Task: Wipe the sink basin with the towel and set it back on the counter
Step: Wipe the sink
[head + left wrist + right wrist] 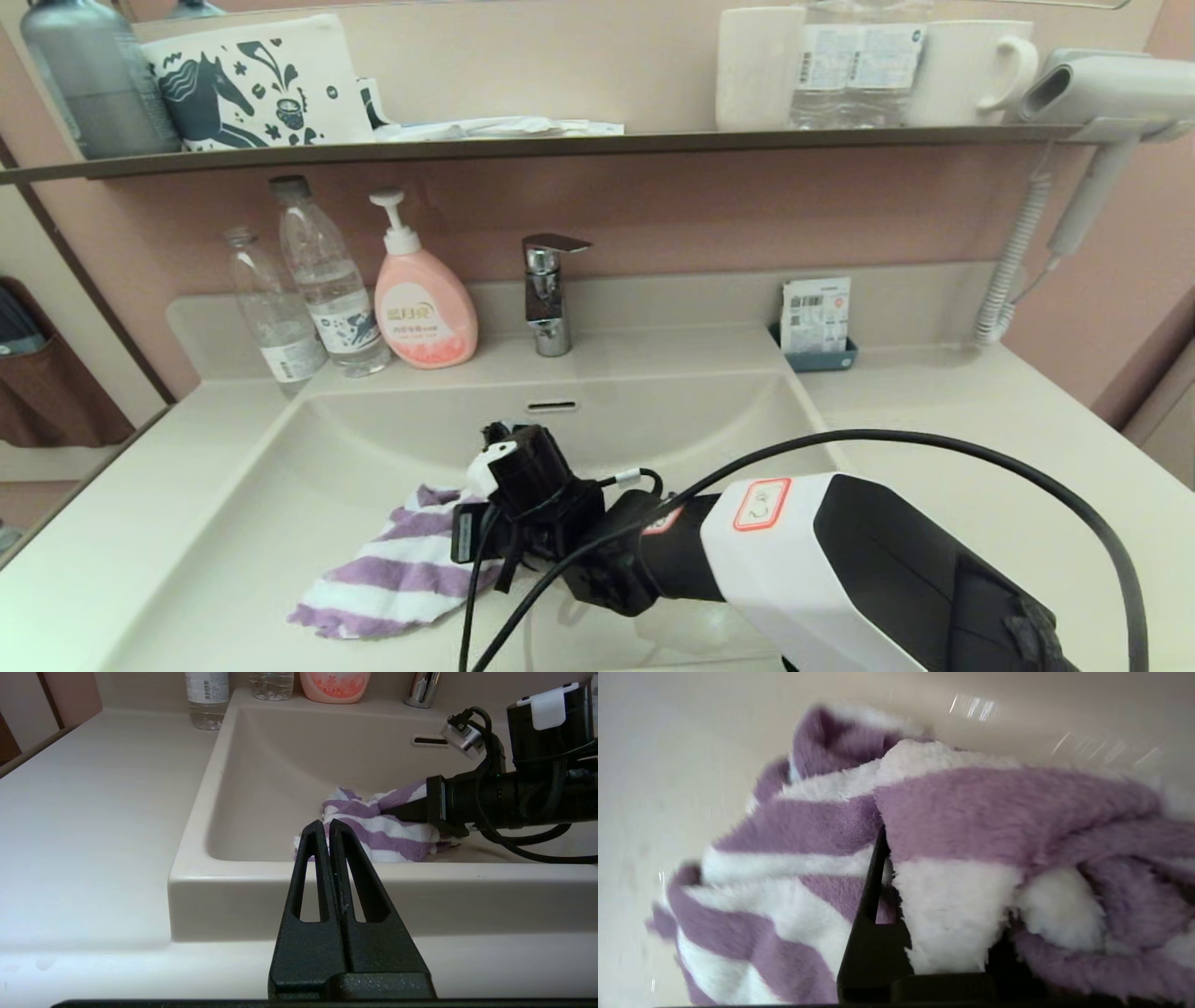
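The purple-and-white striped towel point(401, 574) point(383, 833) point(971, 807) lies crumpled on the left part of the floor of the cream sink basin point(653, 420) point(261, 788). My right arm reaches across the basin from the right. Its gripper point(464, 534) point(404, 811) point(943, 868) is shut on a bunched fold of the towel. One black finger point(873, 882) shows and the other is buried in cloth. The overflow slot point(552, 406) is visible, but the arm hides the drain plug. My left gripper point(325, 823) is shut and empty, low in front of the basin's front rim.
A chrome faucet point(549, 294), a pink pump bottle point(425, 308) and two clear water bottles point(327, 280) stand along the back edge. A blue tray with a packet point(817, 322) sits back right. The counter point(980, 439) flanks the basin. A hair dryer point(1102, 93) hangs beside the dark shelf point(560, 145).
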Tool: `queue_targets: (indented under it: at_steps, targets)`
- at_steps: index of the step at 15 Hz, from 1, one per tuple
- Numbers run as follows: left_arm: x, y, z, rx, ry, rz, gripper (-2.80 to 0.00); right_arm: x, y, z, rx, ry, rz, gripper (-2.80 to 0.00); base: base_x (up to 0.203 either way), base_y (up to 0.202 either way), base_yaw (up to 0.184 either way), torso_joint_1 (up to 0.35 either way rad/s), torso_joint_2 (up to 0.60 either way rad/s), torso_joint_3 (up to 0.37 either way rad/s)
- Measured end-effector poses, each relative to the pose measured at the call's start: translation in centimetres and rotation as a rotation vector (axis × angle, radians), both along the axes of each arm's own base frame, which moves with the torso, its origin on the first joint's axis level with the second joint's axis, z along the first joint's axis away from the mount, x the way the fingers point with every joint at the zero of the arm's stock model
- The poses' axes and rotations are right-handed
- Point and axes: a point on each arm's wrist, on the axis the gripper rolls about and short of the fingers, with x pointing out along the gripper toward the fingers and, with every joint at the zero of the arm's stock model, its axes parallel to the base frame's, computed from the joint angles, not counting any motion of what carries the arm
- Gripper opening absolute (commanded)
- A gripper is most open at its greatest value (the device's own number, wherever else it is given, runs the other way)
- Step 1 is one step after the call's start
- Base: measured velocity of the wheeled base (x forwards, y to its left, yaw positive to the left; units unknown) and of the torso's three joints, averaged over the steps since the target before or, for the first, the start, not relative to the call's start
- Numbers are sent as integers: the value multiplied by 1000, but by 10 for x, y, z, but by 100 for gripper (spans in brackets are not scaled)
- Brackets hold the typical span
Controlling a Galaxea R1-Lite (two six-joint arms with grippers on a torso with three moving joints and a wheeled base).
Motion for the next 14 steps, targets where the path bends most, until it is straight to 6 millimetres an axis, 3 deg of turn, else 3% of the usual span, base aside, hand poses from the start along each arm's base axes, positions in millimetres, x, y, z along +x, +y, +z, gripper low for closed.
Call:
queue_targets:
  at_steps: [5,11,14]
  targets:
    - [0,0,0,0,0,0,-280,21,-15,11,12,-94,-106,-280,0,0,0,0,0,0]
    - [0,0,0,0,0,0,-280,38,-48,6,-164,-31,-253,-280,0,0,0,0,0,0]
    - [0,0,0,0,0,0,-280,38,-71,9,-298,44,-315,-280,0,0,0,0,0,0]
